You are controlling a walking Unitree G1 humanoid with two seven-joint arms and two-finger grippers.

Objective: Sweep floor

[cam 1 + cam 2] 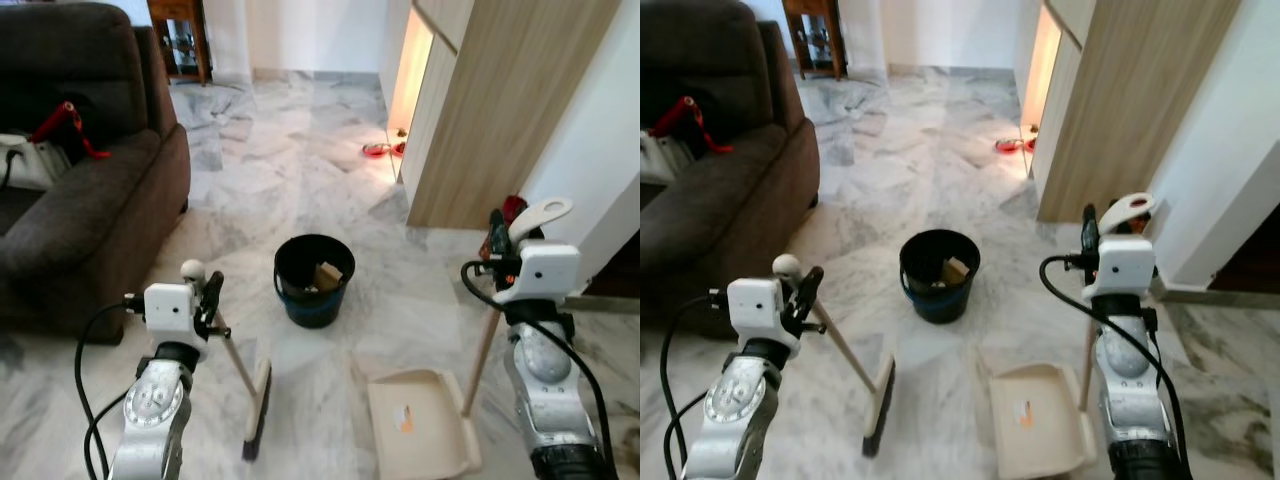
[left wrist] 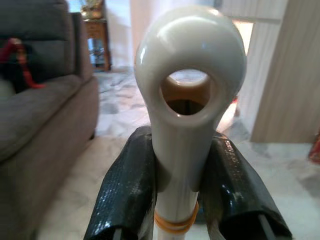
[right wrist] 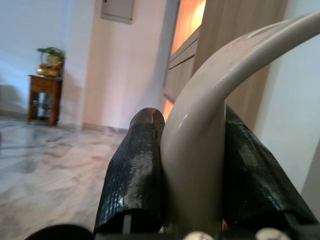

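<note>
Broom [image 1: 256, 405] clamped in left tool [image 1: 210, 300], dustpan [image 1: 415, 420] handle in right tool [image 1: 497, 245], bucket [image 1: 313, 280] between.

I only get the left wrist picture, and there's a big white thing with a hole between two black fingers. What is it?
Observer: It's the top of the broom handle. The left end effector is shut on it, and the broom has its bristles on the floor.
Operator: What's the other arm doing?
Observer: The right end effector grips the curved top of the dustpan handle.
Operator: Where's the dustpan?
Observer: The dustpan sits flat on the marble floor, right of the broom, with a small orange bit in it.
Operator: Is there a bin?
Observer: Yes, a black bucket stands on the floor beyond both tools, with scraps inside.
</note>
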